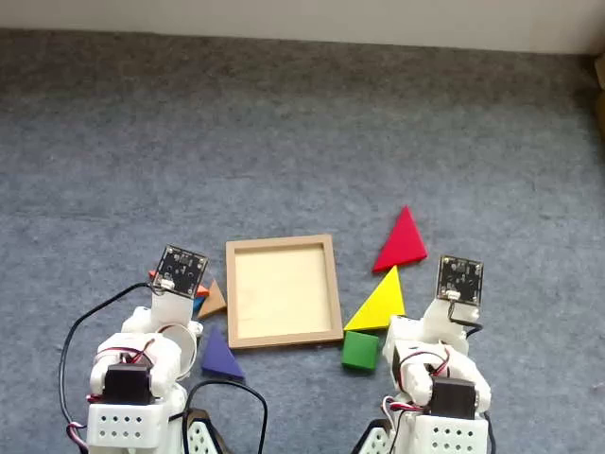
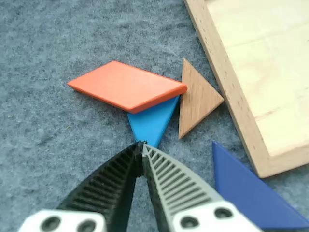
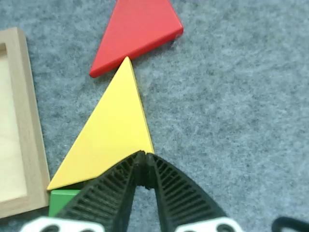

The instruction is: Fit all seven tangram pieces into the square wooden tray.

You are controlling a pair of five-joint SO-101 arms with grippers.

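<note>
Tray [image 1: 281,244] sits mid-bench [image 1: 302,142] with nothing in it yet, all seven pieces lying around it. I'd start big: the yellow triangle [image 3: 111,135] by the right jaws. Open up, pinch it across its edges, seat it flush in a tray corner. Red triangle [image 3: 137,29] and green square [image 3: 63,199] are next to it. Left jaws and right jaws are both pinched fully together, holding nothing, the left tips just short of the light blue triangle [image 2: 152,122].

Red triangle [image 3: 137,31], yellow triangle [image 3: 113,135], orange parallelogram [image 2: 126,86]; block [image 1: 360,350] apparently green.
</note>
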